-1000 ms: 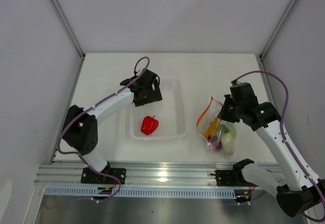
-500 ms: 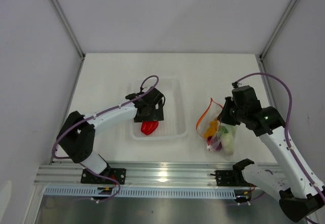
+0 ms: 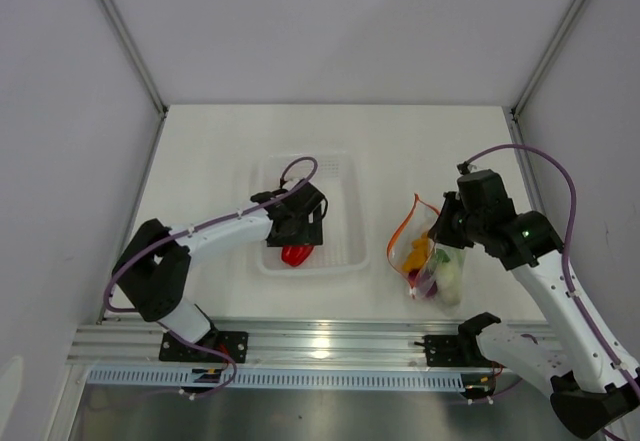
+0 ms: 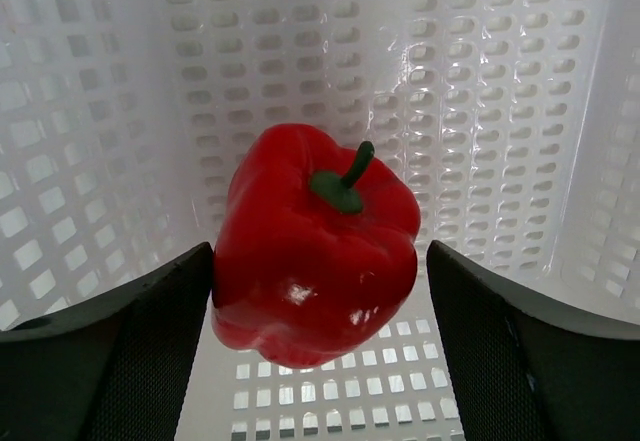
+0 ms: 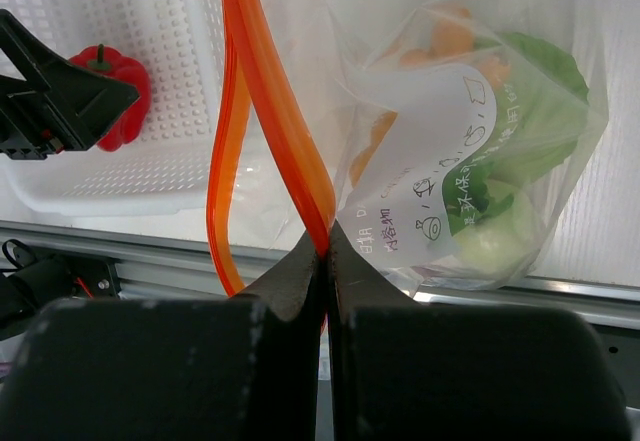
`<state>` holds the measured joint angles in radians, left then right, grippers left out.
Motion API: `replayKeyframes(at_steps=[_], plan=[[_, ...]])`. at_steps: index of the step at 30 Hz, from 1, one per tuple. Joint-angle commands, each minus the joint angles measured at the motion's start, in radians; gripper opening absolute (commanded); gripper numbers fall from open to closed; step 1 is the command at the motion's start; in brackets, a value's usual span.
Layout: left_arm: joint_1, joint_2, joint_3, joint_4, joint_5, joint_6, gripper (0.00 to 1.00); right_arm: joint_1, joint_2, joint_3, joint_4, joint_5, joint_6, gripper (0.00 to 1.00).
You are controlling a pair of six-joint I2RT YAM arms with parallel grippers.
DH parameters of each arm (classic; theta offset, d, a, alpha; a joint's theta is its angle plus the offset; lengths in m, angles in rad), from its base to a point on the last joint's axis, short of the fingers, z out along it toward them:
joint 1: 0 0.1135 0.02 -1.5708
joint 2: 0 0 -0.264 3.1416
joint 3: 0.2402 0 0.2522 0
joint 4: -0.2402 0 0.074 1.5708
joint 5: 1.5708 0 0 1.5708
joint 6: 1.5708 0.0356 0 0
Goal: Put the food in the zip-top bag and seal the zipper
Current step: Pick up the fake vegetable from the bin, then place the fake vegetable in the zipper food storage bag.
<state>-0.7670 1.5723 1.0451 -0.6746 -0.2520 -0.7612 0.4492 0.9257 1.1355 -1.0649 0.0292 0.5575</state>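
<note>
The left gripper (image 3: 298, 229) is dropping in from the tray's (image 3: 345, 211) far end, and now its fingers are standing wide apart, one on either side of the red bell pepper (image 4: 312, 246). The last piece looks ready to grab. Its stem is pointing up, leaning toward the right finger, and its long axis is running stem-to-base between the fingers. The right gripper (image 5: 325, 251) is pinching the zipper (image 5: 265, 91), holding the zip-top bag (image 5: 480, 161) open.

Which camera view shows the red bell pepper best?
Left wrist: the red bell pepper appears large and whole between the fingers of the open left end effector. Top external shows only a red sliver beneath that end effector; right wrist shows it small, partly hidden.
</note>
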Motion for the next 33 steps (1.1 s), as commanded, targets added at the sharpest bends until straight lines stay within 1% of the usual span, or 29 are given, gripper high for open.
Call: replayKeyframes(at_steps=[1, 3, 4, 5, 6, 10, 12, 13, 14, 15, 17, 18, 20, 21, 22, 23, 24, 25, 26, 27, 28, 29, 31, 33], plan=[[-0.009, -0.027, -0.031, 0.085, 0.003, 0.006, 0.88, 0.005, -0.016, 0.020, -0.001, 0.003, 0.015, 0.00], [-0.009, -0.041, -0.063, 0.125, 0.020, 0.013, 0.81, 0.005, -0.016, 0.020, 0.000, 0.005, 0.015, 0.00], [-0.009, -0.053, -0.082, 0.160, 0.029, 0.019, 0.73, 0.003, -0.014, 0.020, 0.000, 0.006, 0.016, 0.00], [-0.009, -0.060, -0.092, 0.177, 0.045, 0.022, 0.68, 0.003, -0.013, 0.021, 0.000, 0.008, 0.015, 0.00], [-0.009, -0.066, -0.102, 0.188, 0.051, 0.023, 0.58, 0.005, -0.011, 0.024, 0.000, 0.006, 0.013, 0.00], [-0.009, -0.101, -0.094, 0.204, 0.049, 0.043, 0.35, 0.005, -0.001, 0.027, 0.002, 0.008, 0.013, 0.00], [-0.009, -0.138, -0.065, 0.182, 0.049, 0.056, 0.31, 0.005, 0.002, 0.026, 0.006, 0.006, 0.015, 0.00], [-0.012, -0.159, -0.031, 0.173, 0.053, 0.075, 0.24, 0.005, 0.005, 0.026, 0.011, 0.008, 0.012, 0.00], [-0.024, -0.185, -0.001, 0.165, 0.056, 0.088, 0.23, 0.005, 0.013, 0.023, 0.011, 0.008, 0.013, 0.00], [-0.035, -0.251, 0.028, 0.179, 0.083, 0.124, 0.22, 0.005, 0.018, 0.024, 0.013, 0.008, 0.013, 0.00], [-0.060, -0.320, 0.052, 0.228, 0.146, 0.161, 0.22, 0.006, 0.025, 0.023, 0.020, 0.005, 0.012, 0.00], [-0.063, -0.371, 0.084, 0.280, 0.233, 0.181, 0.22, 0.008, 0.031, 0.023, 0.023, 0.003, 0.013, 0.00], [-0.063, -0.396, 0.105, 0.319, 0.333, 0.186, 0.19, 0.006, 0.038, 0.032, 0.026, -0.006, 0.013, 0.00], [-0.064, -0.391, 0.142, 0.348, 0.380, 0.183, 0.14, 0.006, 0.044, 0.036, 0.026, -0.011, 0.013, 0.00], [-0.063, -0.382, 0.157, 0.365, 0.478, 0.180, 0.12, 0.006, 0.047, 0.049, 0.025, -0.017, 0.013, 0.00], [-0.064, -0.371, 0.170, 0.429, 0.532, 0.160, 0.10, 0.006, 0.054, 0.053, 0.023, -0.023, 0.013, 0.00], [-0.064, -0.344, 0.170, 0.467, 0.642, 0.142, 0.08, 0.006, 0.055, 0.064, 0.022, -0.050, 0.012, 0.00], [-0.067, -0.327, 0.168, 0.502, 0.686, 0.122, 0.06, 0.008, 0.058, 0.069, 0.023, -0.066, 0.012, 0.00], [-0.071, -0.313, 0.168, 0.538, 0.713, 0.084, 0.06, 0.009, 0.059, 0.072, 0.023, -0.075, 0.013, 0.00], [-0.075, -0.281, 0.164, 0.611, 0.740, 0.062, 0.06, 0.011, 0.061, 0.075, 0.023, -0.086, 0.015, 0.00], [-0.083, -0.264, 0.161, 0.648, 0.791, 0.045, 0.06, 0.011, 0.059, 0.079, 0.025, -0.101, 0.016, 0.00], [-0.089, -0.246, 0.159, 0.671, 0.812, 0.005, 0.06, 0.013, 0.058, 0.081, 0.025, -0.107, 0.018, 0.00], [-0.104, -0.187, 0.158, 0.797, 0.874, -0.036, 0.06, 0.014, 0.048, 0.086, 0.023, -0.118, 0.022, 0.00], [-0.115, -0.152, 0.153, 0.843, 0.887, -0.090, 0.06, 0.014, 0.042, 0.095, 0.022, -0.129, 0.030, 0.00]])
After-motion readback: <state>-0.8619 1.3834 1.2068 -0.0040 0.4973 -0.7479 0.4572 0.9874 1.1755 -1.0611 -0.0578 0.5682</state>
